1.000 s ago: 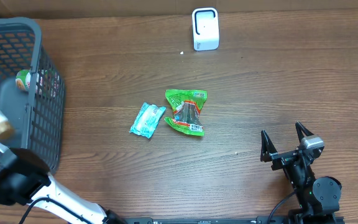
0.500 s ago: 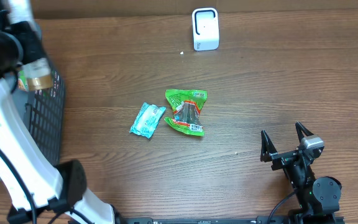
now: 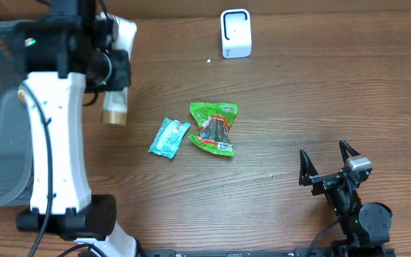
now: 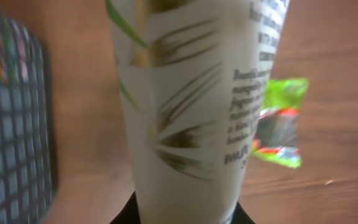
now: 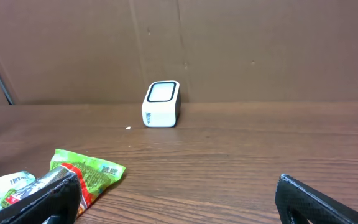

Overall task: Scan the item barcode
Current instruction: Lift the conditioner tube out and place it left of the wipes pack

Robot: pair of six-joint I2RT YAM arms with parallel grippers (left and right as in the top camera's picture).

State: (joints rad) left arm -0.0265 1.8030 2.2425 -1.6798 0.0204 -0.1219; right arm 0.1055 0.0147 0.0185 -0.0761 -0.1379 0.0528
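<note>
Right gripper: the black two-finger right gripper (image 3: 323, 152) sits at the near right of the brown wood-grain table (image 3: 305, 78). Its jaws are spread wide with nothing between them.
Teal packet: a small teal-and-white crinkled plastic packet (image 3: 169, 137) lies flat around mid-table, just left of the green one. Whether the two touch cannot be told.
Green packet: a bright green foil snack packet (image 3: 216, 127) with a dark picture and a red-and-white label lies flat at mid-table, well apart from the right gripper.
Basket: a dark grey plastic mesh basket (image 3: 6, 157) stands along the left edge of the table, partly hidden behind the white left arm (image 3: 52, 143).
Left gripper: the black left gripper (image 3: 111, 70) is at the far left of the table, just right of the basket. Its jaws are clamped on the tube.
Item to scan: the cream plastic tube (image 3: 115, 107), printed with gold leaf strokes and ending in a tan cap, is held in the left gripper. It is over bare wood between the basket and the teal packet, with its cap end toward the near edge. It fills the left wrist view, where its small dark print is too blurred to read.
Scanner: the small white box-shaped scanner (image 3: 235, 32), with a rounded dark-rimmed face, stands upright at the far edge. It is well apart from the tube, to its right.
Backdrop: a brown cardboard wall (image 5: 260, 50) rises behind the scanner.
</note>
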